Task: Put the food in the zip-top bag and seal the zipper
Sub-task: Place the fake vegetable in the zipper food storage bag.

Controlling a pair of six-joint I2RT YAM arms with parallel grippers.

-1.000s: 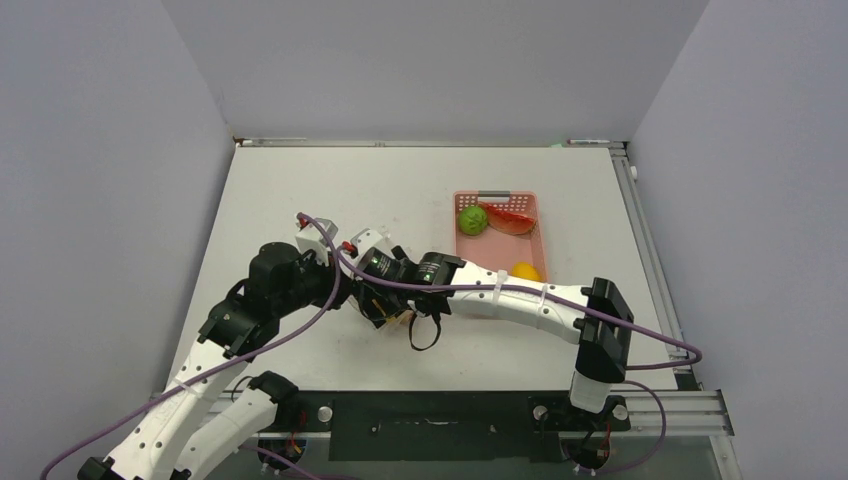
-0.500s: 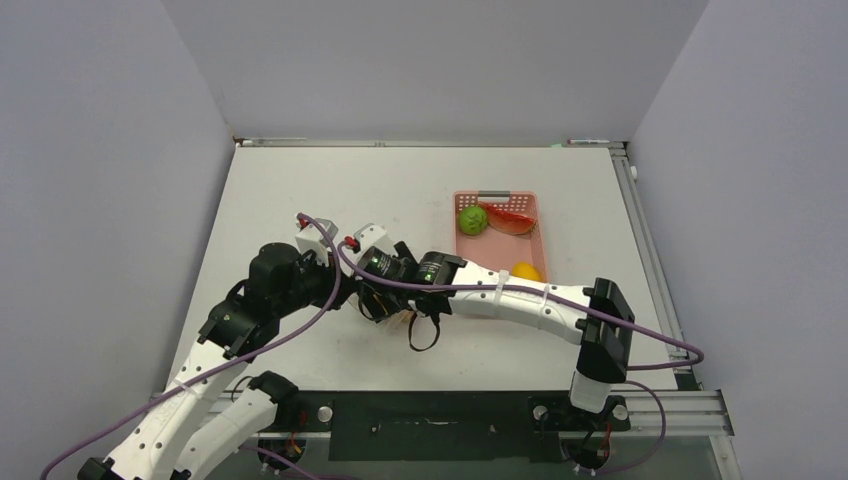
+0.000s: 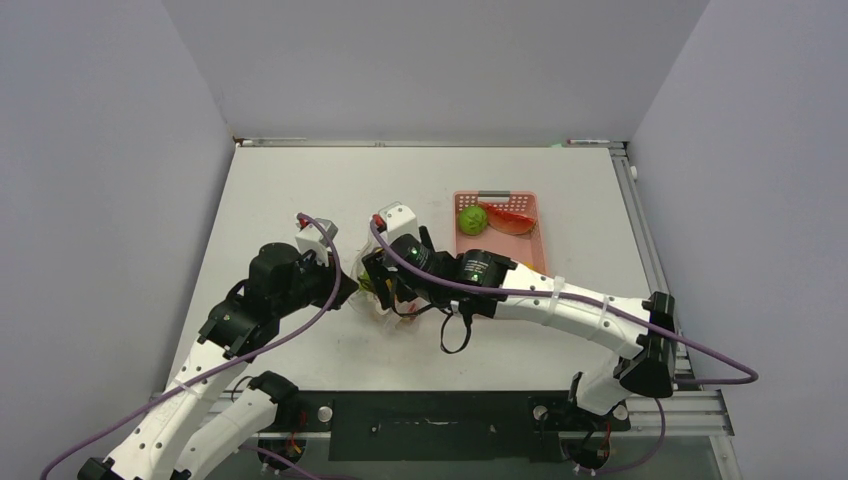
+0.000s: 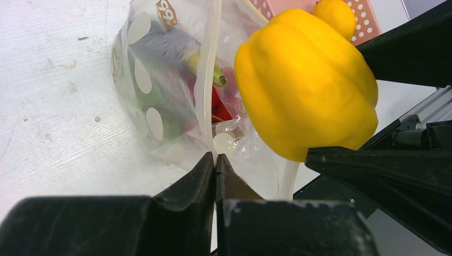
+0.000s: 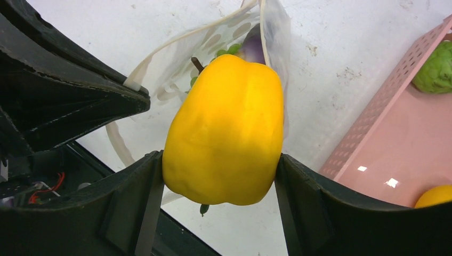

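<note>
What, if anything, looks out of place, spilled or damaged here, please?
Nothing stands out. The left gripper pinches the rim of the zip-top bag, the right gripper holds the yellow pepper at its open mouth, and the green round fruit and lemon lie inside the pink basket.

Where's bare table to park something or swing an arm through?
Widest bare table lies between the back wall and both arms, left of the pink basket. A narrow strip runs right of the basket. Crowded mid-table: left tool pinches the bag, right tool holds the yellow pepper at its mouth.
</note>
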